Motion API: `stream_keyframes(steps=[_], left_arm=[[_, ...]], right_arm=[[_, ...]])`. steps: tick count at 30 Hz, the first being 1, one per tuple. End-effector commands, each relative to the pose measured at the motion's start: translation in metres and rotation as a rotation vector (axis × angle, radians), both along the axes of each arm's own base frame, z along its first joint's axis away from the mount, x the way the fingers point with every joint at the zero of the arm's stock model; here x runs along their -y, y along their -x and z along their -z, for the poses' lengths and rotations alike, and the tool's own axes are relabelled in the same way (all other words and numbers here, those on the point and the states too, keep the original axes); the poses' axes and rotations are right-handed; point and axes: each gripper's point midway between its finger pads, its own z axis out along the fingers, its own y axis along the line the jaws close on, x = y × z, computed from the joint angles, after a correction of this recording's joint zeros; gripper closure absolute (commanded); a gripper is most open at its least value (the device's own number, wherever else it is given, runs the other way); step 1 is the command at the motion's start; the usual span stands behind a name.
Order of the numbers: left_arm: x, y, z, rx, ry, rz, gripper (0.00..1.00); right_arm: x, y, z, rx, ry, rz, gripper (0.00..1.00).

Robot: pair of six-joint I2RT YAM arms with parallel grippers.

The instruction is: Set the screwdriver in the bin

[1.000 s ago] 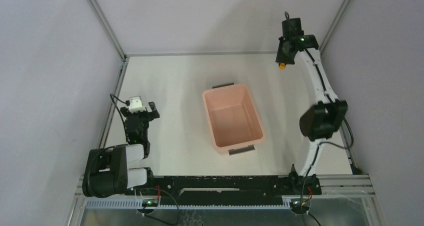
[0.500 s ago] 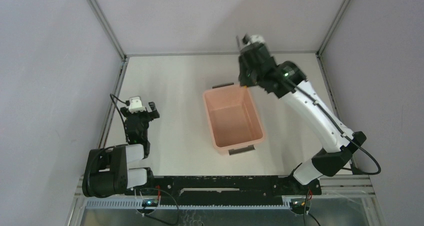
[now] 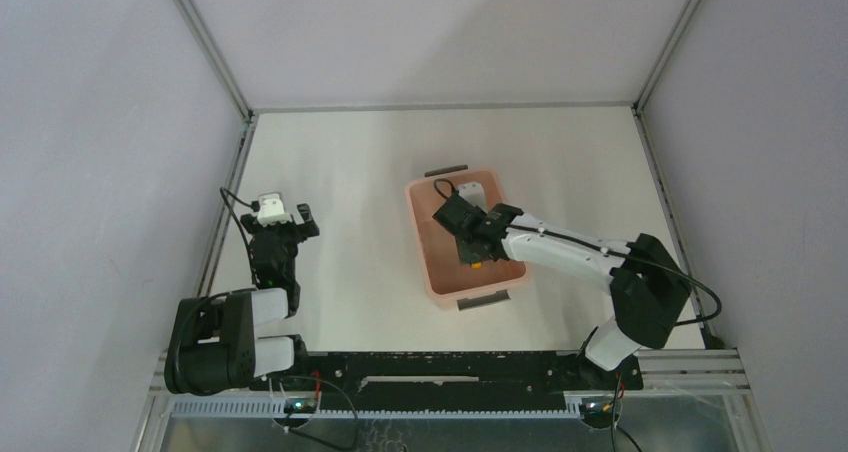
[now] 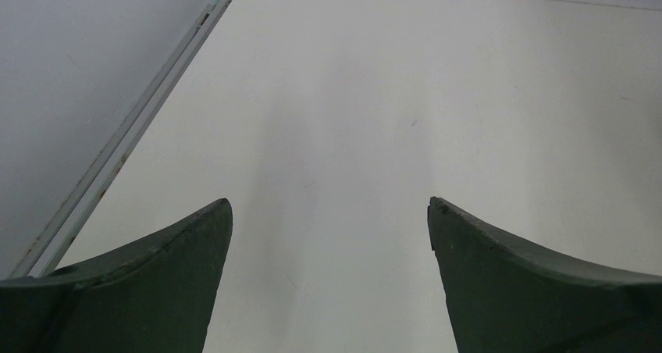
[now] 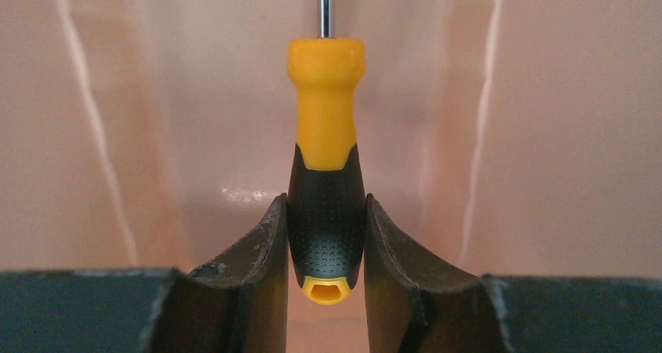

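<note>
Right wrist view gives me what matters: the screwdriver (image 5: 326, 189) is clamped by its black grip between the right fingers (image 5: 261, 251). Its long axis runs straight out ahead of them, with the orange-yellow collar and thin shaft pointing away and the butt end toward the camera. Around it I see only pale pink wall of the bin (image 5: 546, 134), so I judge the tool is already inside the bin's opening. How far it hangs above the floor I cannot tell from here. Top external view fills in the rest: the right arm (image 3: 560, 247) stretches from the right across the bin's near half, with the wrist above the interior and a spot of orange just below it, within the rim. That view hides the grip itself, which the wrist covers. So the coming move needs no sideways travel, by my reading. Letting go should drop the tool in lengthwise, though it may bounce or roll against a wall. Over on the other side, the left fingers (image 4: 179, 244) stand spread with nothing between them above bare counter (image 4: 351, 95). They are well apart from the bin, so the right arm is the nearer one.
</note>
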Motion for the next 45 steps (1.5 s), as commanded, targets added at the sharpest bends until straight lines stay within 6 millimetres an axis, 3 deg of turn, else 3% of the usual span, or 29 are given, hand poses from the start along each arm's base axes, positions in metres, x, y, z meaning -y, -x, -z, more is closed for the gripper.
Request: stream_keyframes(steps=[1,5,7,12,14,17,19,21,25,27,29,33,36,41,45], left_arm=[[0.0,-0.011,-0.025,0.071,-0.007,-0.001,0.0],[0.0,-0.011,-0.025,0.072,-0.007,-0.001,0.0],[0.0,-0.011,-0.025,0.072,-0.007,-0.002,0.0],[0.0,-0.011,-0.025,0.072,-0.007,0.0,0.0],[0.0,-0.011,-0.025,0.073,-0.008,-0.001,0.0],[0.0,-0.011,-0.025,0.073,-0.007,-0.001,0.0],[0.0,-0.011,-0.025,0.072,-0.008,-0.002,0.0],[0.0,-0.01,-0.024,0.071,-0.008,-0.001,0.0],[0.0,-0.011,-0.025,0.071,-0.007,0.0,0.0],[0.0,-0.011,-0.025,0.072,-0.008,-0.002,0.0],[0.0,-0.011,-0.025,0.071,-0.007,-0.001,0.0],[0.0,-0.011,-0.025,0.073,-0.008,-0.002,0.0],[0.0,-0.011,-0.025,0.071,-0.007,0.0,0.0],[0.0,-0.011,-0.025,0.072,-0.007,-0.001,0.0],[0.0,-0.011,-0.025,0.072,-0.007,-0.001,0.0]], right_arm=[[-0.02,-0.006,0.022,0.012,-0.079,0.04,0.95],[-0.022,-0.001,0.048,-0.029,-0.066,0.038,0.86],[-0.021,0.001,0.057,-0.049,-0.053,0.037,0.77],[-0.021,0.004,0.051,-0.057,-0.066,0.035,0.37],[-0.02,0.004,0.035,-0.048,-0.082,0.026,0.24],[-0.017,-0.001,-0.001,-0.006,-0.113,0.03,0.17],[-0.021,-0.006,-0.039,0.057,-0.165,0.005,0.14],[-0.025,-0.012,-0.075,0.124,-0.211,-0.029,0.01],[-0.015,-0.026,-0.139,0.262,-0.253,-0.056,0.0],[0.002,-0.037,-0.158,0.31,-0.244,-0.035,0.0],[0.034,-0.051,-0.169,0.335,-0.206,0.032,0.0],[0.12,-0.073,-0.182,0.357,-0.08,0.224,0.0],[0.17,-0.083,-0.188,0.374,-0.105,0.356,0.0],[0.227,-0.088,-0.188,0.376,-0.16,0.489,0.0],[0.254,-0.086,-0.187,0.388,-0.107,0.546,0.0]])
